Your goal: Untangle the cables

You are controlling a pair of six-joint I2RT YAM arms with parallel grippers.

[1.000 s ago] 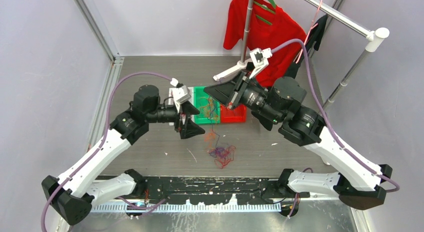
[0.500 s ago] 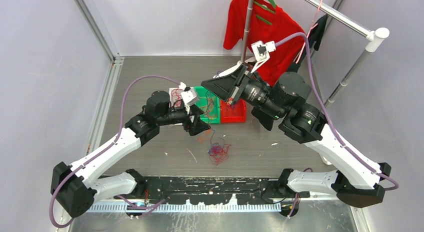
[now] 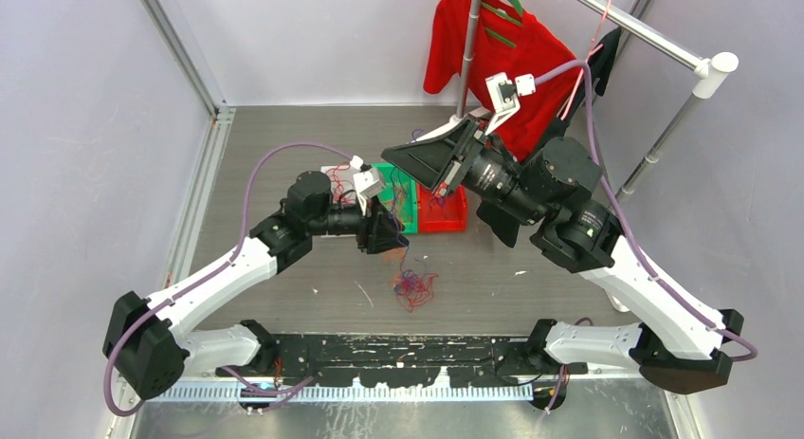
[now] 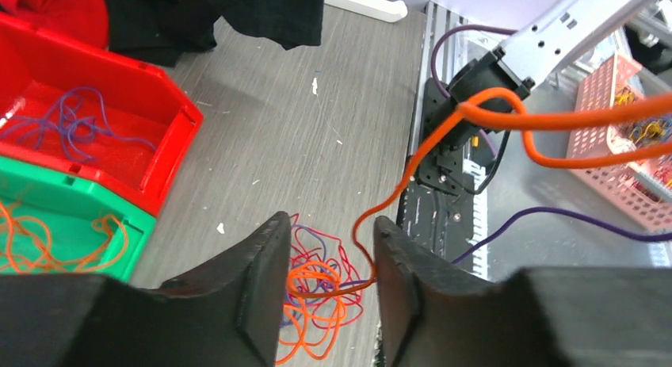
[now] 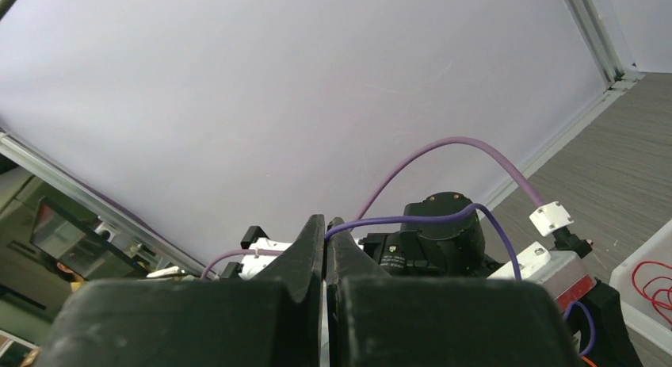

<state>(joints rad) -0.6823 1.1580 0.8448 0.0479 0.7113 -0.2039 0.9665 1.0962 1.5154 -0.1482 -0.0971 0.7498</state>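
Left gripper (image 4: 329, 232) fingers stand partly apart, narrower than a second ago, with an orange cable (image 4: 396, 189) running loose through the gap. Right gripper (image 5: 326, 224) fingers are pressed together on a purple cable (image 5: 412, 219). The cable tangle (image 3: 413, 287) lies on the table (image 3: 284, 145) at 5 o'clock of the left gripper, which has slid toward 3 o'clock. The green bin (image 4: 71, 204) and red bin (image 4: 162, 173) sit at 12 o'clock of the tangle
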